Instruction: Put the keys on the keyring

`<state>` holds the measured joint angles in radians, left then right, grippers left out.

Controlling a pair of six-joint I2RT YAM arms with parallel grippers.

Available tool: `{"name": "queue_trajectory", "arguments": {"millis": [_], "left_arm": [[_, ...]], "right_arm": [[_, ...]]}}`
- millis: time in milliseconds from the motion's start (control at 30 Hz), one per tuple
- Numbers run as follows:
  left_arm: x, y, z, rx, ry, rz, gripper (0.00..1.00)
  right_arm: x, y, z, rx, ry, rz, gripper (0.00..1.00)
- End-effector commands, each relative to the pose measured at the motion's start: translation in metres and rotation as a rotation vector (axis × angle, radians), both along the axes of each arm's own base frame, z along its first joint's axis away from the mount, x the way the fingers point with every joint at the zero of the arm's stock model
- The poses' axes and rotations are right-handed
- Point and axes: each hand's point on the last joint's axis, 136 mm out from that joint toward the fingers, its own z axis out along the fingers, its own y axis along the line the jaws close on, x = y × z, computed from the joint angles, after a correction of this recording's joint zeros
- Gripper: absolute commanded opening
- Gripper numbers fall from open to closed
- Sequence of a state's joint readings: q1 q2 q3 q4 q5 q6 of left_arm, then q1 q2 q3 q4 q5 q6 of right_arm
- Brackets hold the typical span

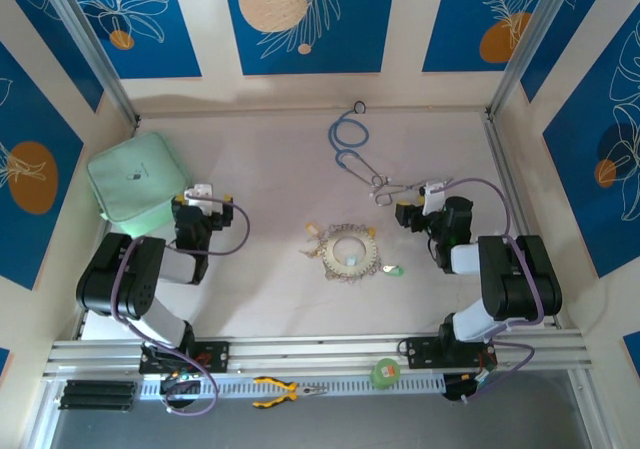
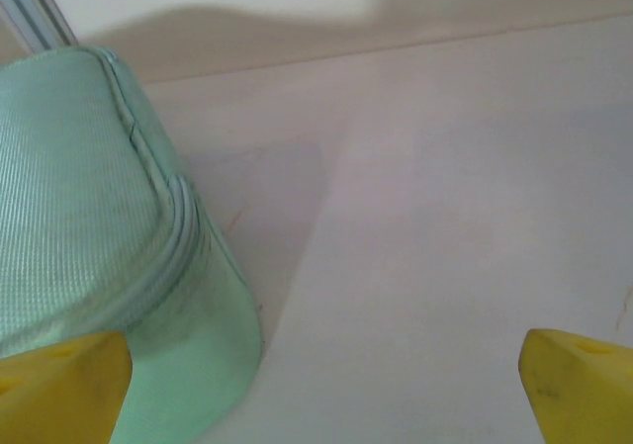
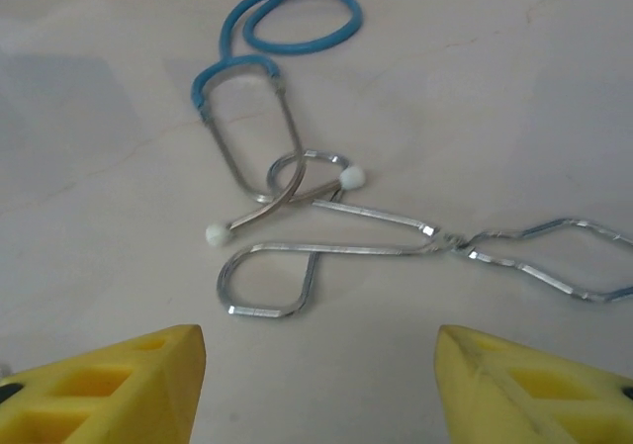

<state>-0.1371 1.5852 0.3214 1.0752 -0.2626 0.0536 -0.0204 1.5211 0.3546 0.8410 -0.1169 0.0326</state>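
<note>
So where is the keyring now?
In the top view the keyring lies in the middle of the table, with a green-headed key just right of it.

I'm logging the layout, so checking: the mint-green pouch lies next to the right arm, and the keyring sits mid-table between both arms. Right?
Not quite. The mint-green pouch lies next to the left arm, not the right, as the top external view shows. The keyring does sit mid-table between both arms.

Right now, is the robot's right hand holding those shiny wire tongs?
No, the right gripper is open and empty, and the wire tongs lie on the table ahead of it.
</note>
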Motion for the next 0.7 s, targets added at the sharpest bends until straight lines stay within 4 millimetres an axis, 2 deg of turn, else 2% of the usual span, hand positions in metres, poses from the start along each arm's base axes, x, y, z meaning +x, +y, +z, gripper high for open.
{"name": "queue_trajectory", "arguments": {"millis": [0,100,533,567,600,667], "left_arm": [[0.0024,0.0035,0.0005,0.007,0.017,0.014,1.00],[0.0029,0.0023,-0.0005,0.007,0.023,0.006,1.00],[0.0081,0.0013,-0.0053,-0.033,0.063,-0.031,1.00],[0.0076,0.0012,-0.0052,-0.034,0.062,-0.031,1.00],[0.0072,0.0010,-0.0046,-0.035,0.058,-0.033,1.00],[0.0061,0.0005,-0.0044,-0.034,0.054,-0.035,1.00]], "right_arm": [[0.0155,-0.0149,0.0157,0.049,-0.016,-0.065,0.65],[0.0167,-0.0154,0.0139,0.038,-0.009,-0.077,0.68],[0.0176,-0.0151,0.0132,0.028,-0.008,-0.085,0.72],[0.0175,-0.0148,0.0130,0.026,-0.008,-0.085,0.75],[0.0181,-0.0161,0.0132,0.025,-0.008,-0.094,0.99],[0.0204,-0.0196,0.0126,0.008,-0.002,-0.131,0.99]]}}
